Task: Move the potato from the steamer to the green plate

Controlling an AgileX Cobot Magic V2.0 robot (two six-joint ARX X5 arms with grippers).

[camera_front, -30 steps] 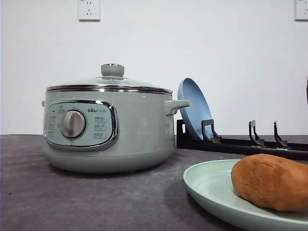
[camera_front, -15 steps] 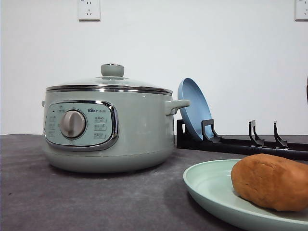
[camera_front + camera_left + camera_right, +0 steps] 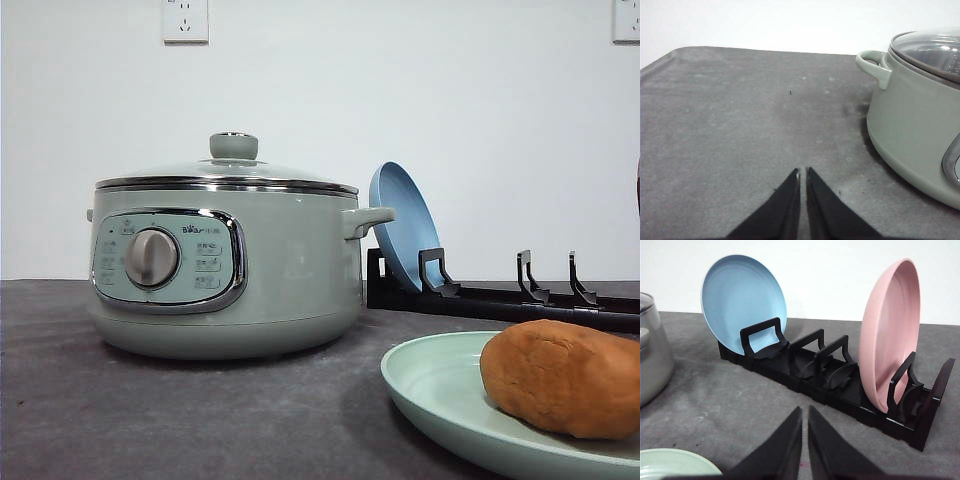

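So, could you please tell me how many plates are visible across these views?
3. The green plate lies flat on the table with the potato on it. The blue plate and the pink plate stand upright at opposite ends of the black rack.

You see an orange-brown potato (image 3: 565, 378) on the pale mint-green plate (image 3: 440, 385); at ten o'clock of it the sage-green steamer (image 3: 225, 265) with chrome trim; a blue plate (image 3: 742, 302) and pink plate (image 3: 890, 335) in a black rack (image 3: 840, 385); dark grey table (image 3: 730, 130).
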